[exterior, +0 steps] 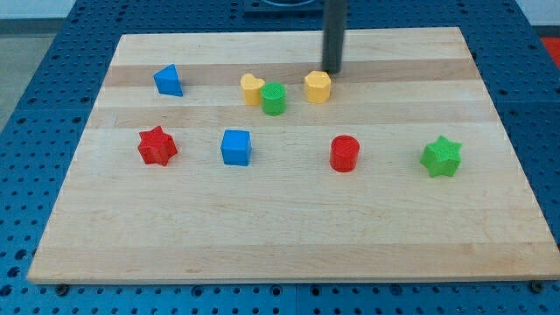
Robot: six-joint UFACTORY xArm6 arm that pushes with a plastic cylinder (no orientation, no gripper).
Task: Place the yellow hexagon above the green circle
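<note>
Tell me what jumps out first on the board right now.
My tip stands at the view's top, just above and right of the yellow hexagon. Left of that, the green circle sits against a yellow heart. A green star lies alone at the right.

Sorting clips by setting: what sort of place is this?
Probably a robotics lab bench: a wooden board lies on a blue perforated table, with my tip just above the yellow hexagon.

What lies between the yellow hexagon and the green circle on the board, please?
Nothing: in the camera view, only bare wood separates the yellow hexagon from the green circle.
</note>
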